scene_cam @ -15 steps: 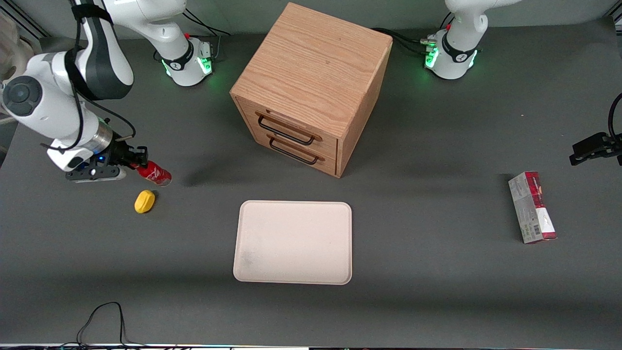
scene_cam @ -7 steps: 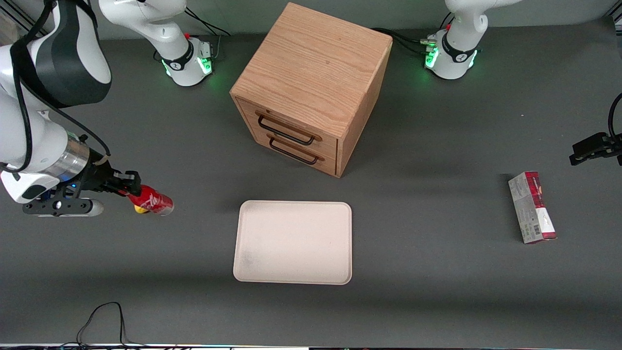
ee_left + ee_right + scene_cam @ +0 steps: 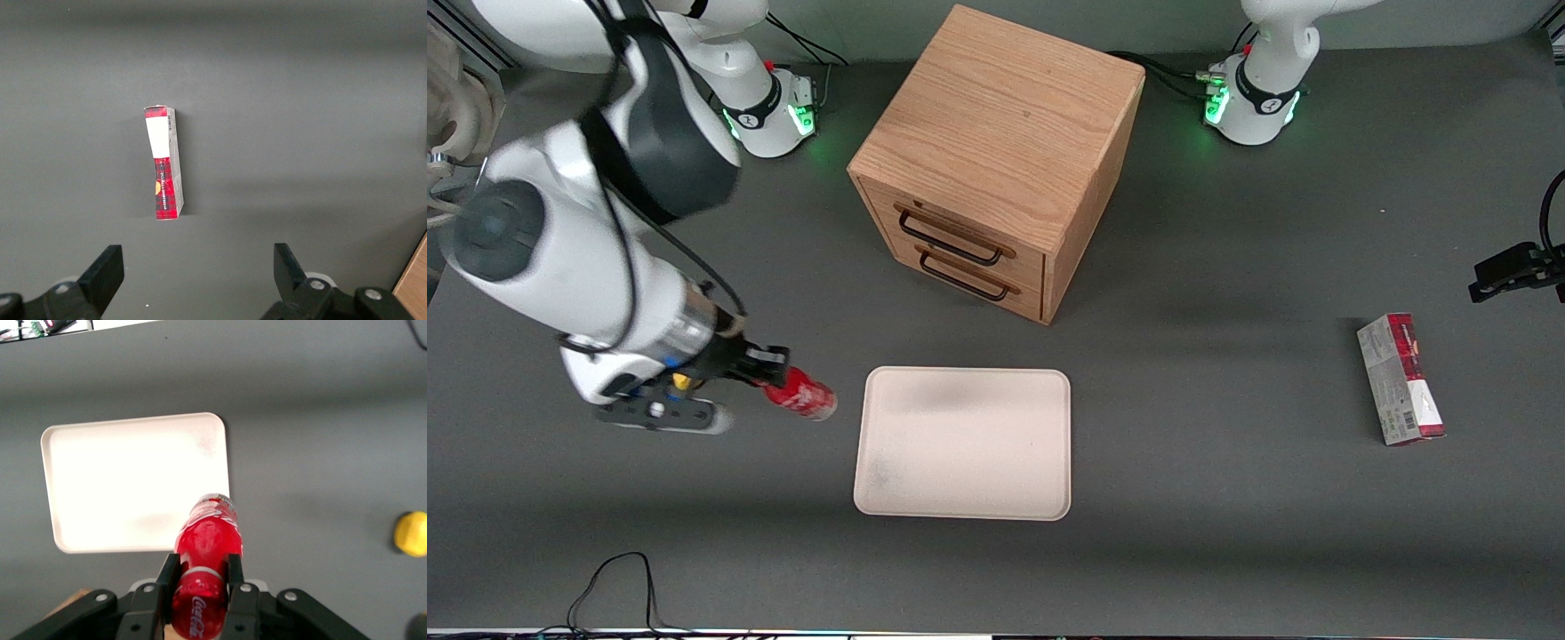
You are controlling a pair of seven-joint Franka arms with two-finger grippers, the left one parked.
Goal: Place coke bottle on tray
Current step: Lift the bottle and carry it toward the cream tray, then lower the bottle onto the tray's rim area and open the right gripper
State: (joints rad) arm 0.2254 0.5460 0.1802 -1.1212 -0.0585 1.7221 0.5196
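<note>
My right gripper (image 3: 769, 378) is shut on the coke bottle (image 3: 802, 395), a small red bottle with a white script logo and a clear base. It holds the bottle tilted above the table, just beside the tray's edge toward the working arm's end. In the right wrist view the bottle (image 3: 207, 547) sits between the black fingers (image 3: 165, 572), its clear base pointing at the tray (image 3: 127, 480). The cream-beige tray (image 3: 962, 442) lies flat in front of the wooden cabinet, with nothing on it.
A wooden drawer cabinet (image 3: 996, 156) stands farther from the front camera than the tray. A yellow lump (image 3: 410, 533) lies on the table under my wrist, mostly hidden in the front view (image 3: 681, 381). A red-and-grey carton (image 3: 1400, 378) lies toward the parked arm's end.
My right gripper has lifted the coke bottle from beside the yellow lump and carried it nearer the front camera and sideways, up to the tray's edge.
</note>
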